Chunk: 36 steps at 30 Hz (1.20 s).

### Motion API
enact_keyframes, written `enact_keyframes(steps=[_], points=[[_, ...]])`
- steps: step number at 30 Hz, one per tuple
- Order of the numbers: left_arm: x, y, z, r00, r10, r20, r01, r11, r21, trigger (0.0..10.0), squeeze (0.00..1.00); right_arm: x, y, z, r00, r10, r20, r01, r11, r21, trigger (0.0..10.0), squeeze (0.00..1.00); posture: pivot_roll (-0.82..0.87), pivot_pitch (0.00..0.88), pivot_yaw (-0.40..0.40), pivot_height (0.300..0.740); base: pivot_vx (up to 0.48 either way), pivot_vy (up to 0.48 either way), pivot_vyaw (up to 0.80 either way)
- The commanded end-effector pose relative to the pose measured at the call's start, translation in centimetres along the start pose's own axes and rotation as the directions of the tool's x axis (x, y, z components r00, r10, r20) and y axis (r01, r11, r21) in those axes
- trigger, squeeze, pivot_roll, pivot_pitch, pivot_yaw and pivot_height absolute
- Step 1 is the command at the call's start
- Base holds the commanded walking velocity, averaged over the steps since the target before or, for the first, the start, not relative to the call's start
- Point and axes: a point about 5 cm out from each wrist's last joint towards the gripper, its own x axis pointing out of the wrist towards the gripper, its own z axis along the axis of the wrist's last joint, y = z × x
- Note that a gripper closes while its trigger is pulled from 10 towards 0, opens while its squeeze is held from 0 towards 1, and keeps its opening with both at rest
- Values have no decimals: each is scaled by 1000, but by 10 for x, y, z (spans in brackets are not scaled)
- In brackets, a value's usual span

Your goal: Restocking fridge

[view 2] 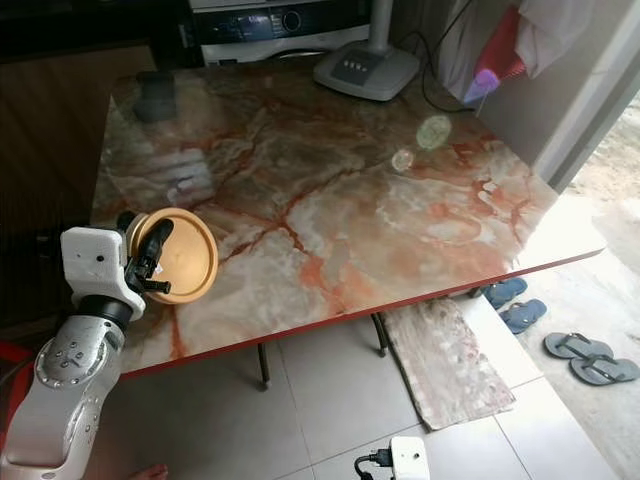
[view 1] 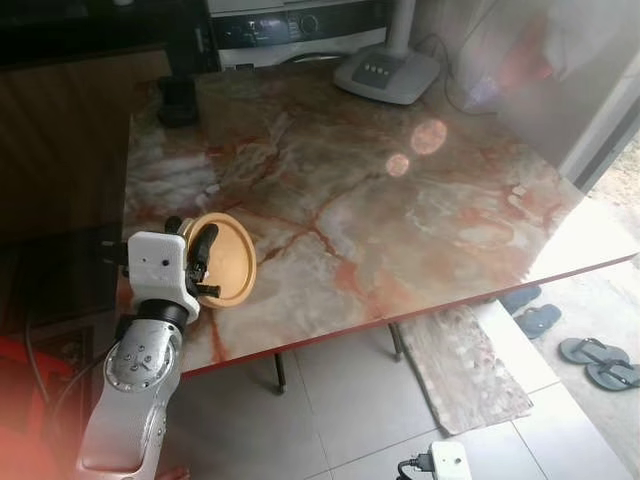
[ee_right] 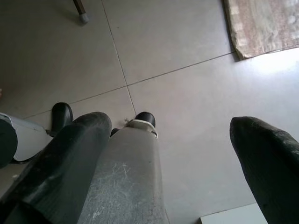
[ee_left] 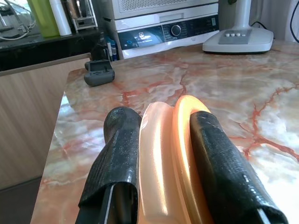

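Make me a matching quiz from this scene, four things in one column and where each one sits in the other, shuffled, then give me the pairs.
Things:
1. orange plate
2. fan base
3. flip-flops
4. right claw

Places:
A. on the floor tiles past the table's right edge
B. at the far end of the marble table
C. hanging open above the floor
D. gripped on edge in the left claw, over the table's near left corner

Pairs: 1-D, 2-B, 3-A, 4-C
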Motion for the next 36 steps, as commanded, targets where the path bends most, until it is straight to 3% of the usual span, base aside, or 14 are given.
enact_keyframes(steps=[1,29,36], points=[[0,0,2,1000,-3,5,3,1000,11,10000,0,-1,-2,-4,1000,-7,-12,7,1000,10,10000,0,150,132,-42,740,-247,0,0],[2,-5,4,1000,-23,21,23,1000,-7,10000,0,-1,-2,-4,1000,-3,-12,3,1000,7,10000,0,148,128,-44,740,-289,0,0],[1,-11,-5,996,-85,-19,85,996,-11,10000,0,-1,-2,-4,1000,-2,-13,2,1000,6,10000,0,149,127,-43,740,0,0,0]])
